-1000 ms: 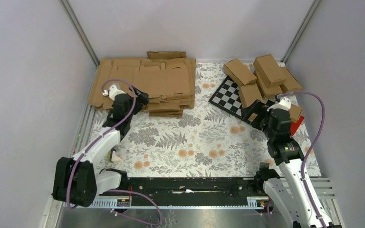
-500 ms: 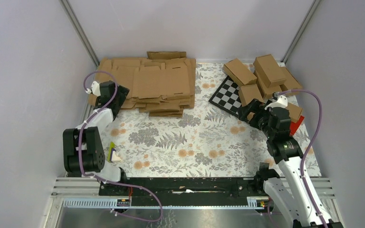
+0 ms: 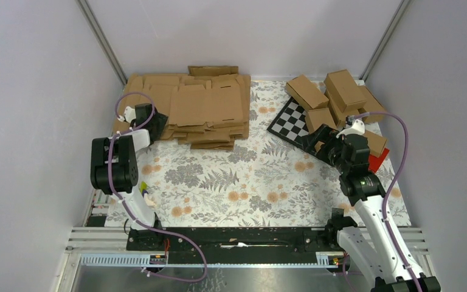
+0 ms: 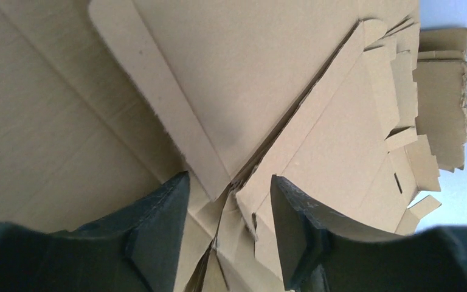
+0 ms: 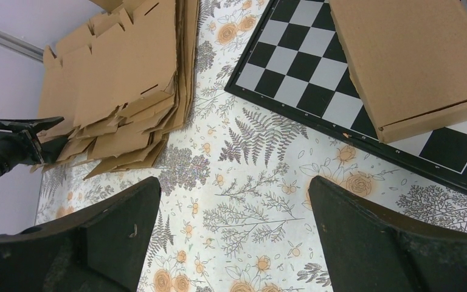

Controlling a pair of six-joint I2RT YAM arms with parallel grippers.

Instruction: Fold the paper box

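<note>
Two arms are sharing the floral-patterned counter (image 3: 249,182) in the top view. The left tool (image 3: 153,121) is nosing into the left end of the thick pile of flat brown cardboard blanks (image 3: 207,106) at the far left corner. The right tool (image 3: 315,141) is hovering beside the black-and-white chequered board (image 3: 287,121) and the small brown folded cartons (image 3: 340,91) at the far right corner.

In the left wrist view, the dark fingers (image 4: 158,237) are standing partly apart, straddling frayed sheet edges; whether they are pinching yet I cannot tell. The paper box (image 4: 231,67), a single plain brown die-cut cardboard sheet, appears to be lying on that pile, its long flap ending between them. The grip should be catching that flap alone, not the sheets beneath.

In the right wrist view, the right tool is spread wide over bare counter, holding nothing.
</note>
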